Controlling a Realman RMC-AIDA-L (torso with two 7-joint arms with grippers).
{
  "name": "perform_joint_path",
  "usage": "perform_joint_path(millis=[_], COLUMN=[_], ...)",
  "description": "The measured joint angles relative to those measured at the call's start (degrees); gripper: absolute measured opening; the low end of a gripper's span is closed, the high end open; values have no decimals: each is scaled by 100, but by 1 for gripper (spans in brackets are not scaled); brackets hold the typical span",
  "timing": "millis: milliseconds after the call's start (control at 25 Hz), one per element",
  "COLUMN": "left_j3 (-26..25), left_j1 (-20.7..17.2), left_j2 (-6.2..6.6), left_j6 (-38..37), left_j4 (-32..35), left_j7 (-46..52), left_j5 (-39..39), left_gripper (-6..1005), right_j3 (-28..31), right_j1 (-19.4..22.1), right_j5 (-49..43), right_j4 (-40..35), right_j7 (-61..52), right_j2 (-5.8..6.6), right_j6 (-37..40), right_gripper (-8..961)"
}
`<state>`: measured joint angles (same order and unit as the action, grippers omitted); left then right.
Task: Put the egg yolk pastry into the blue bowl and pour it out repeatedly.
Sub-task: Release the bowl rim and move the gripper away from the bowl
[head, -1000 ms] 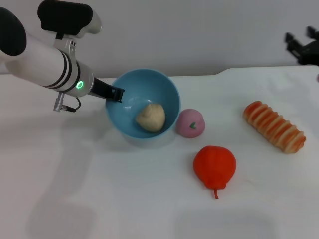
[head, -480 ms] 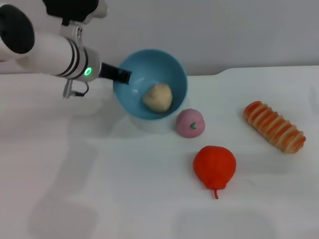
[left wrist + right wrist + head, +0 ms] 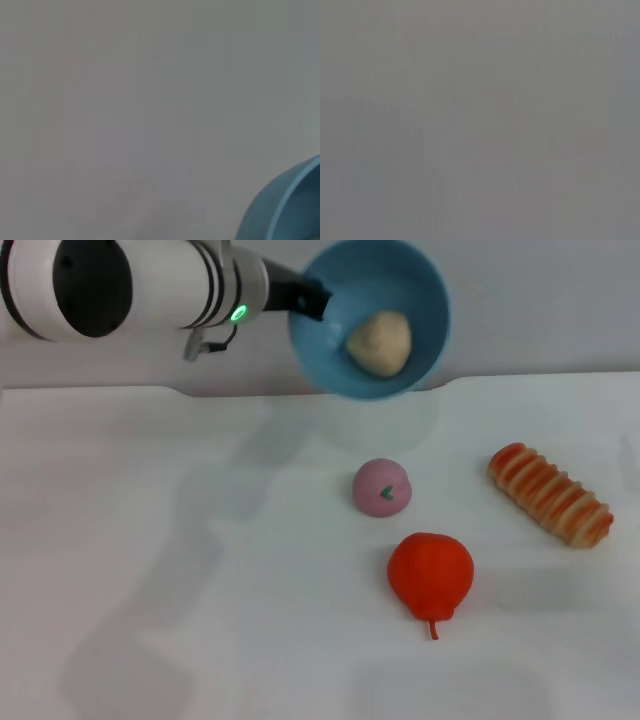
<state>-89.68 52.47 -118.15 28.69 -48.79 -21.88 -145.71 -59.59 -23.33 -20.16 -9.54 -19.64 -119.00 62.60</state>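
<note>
- We see the left pincer (image 3: 312, 302) clamped on the blue bowl's (image 3: 420, 280) rim, holding it tilted above the pink ball (image 3: 381, 487).
- The egg yolk pastry (image 3: 379, 343) lies inside the bowl.
- The right pincer is out of sight.

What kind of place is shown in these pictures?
Probably a robot test bench, not a real kitchen: a plain white table before a bare wall, toy-like foods such as the red pear-shaped fruit and striped orange bread roll, and the left claw holding up a glossy light-blue bowl.
</note>
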Motion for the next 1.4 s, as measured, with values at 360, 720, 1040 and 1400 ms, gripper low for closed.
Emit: perform_joint_path(millis=[360,720,1040,1400], left_j3=[136,142,142,-293], left_j1=[54,59,62,-28], left_j2=[-6,-6,-1,35], left_j6=[-37,-46,-18,848], left_j4=[-118,-172,-127,64], left_j7=[0,0,0,37], left_j5=[-33,-44,-47,-81], left_gripper=[-1,-1,-2,-1], right_j3=[0,0,5,9], right_j1=[5,-18,-40,-58], right_j5=[8,13,14,14], right_j4=[34,40,40,11], right_j7=[-7,-12,-13,13], right_j2=[0,9,19,18], right_j6=[5,8,-10,-7], right_gripper=[508,509,509,508])
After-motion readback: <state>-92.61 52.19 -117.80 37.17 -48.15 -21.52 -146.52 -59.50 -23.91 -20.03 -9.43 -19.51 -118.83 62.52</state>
